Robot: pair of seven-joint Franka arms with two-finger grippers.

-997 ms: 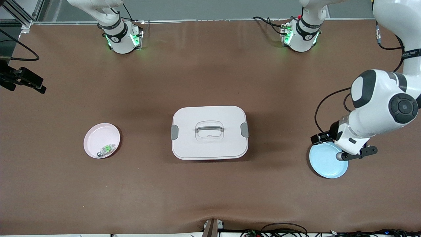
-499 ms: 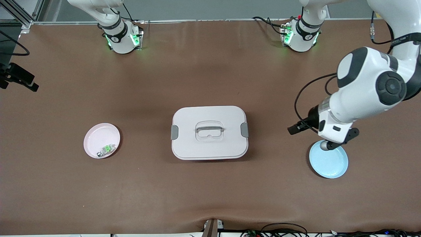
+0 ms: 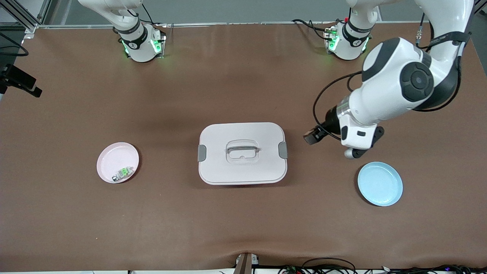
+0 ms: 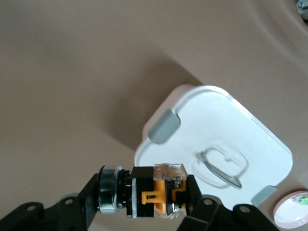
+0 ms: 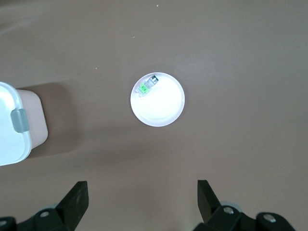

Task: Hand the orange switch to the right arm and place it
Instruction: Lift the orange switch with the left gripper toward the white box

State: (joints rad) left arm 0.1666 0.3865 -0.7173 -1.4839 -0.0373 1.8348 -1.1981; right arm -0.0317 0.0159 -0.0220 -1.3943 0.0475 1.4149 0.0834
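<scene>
Since a second ago the left arm has swung off the blue plate [image 3: 380, 189] and now hangs over bare counter [image 3: 243, 83] between that plate and the white lidded box [image 3: 242, 153], toward the left arm's end. From the front, the left gripper [image 3: 352, 153] sticks out from under its own wrist housing, and a small grey knob shows below it. The left wrist view makes things plain: the left gripper [image 4: 144, 195] has its jaws pinching the orange switch [image 4: 156, 190], a black body with an orange face and a silver ring at one end, held crosswise between the fingers [image 4: 84, 202], whose tips are in view at the switch. Past the switch lies the box lid with its grey latch and clear handle.

Waiting high, the right gripper [image 5: 142, 197] has its jaws spread wide over the counter, with the pink plate [image 5: 158, 99] below and ahead of them. A small green-and-silver part [image 5: 147, 86] sits at that plate's rim, too small to make out further. From the front, the right arm's base and, at the left edge, its black gripper show
</scene>
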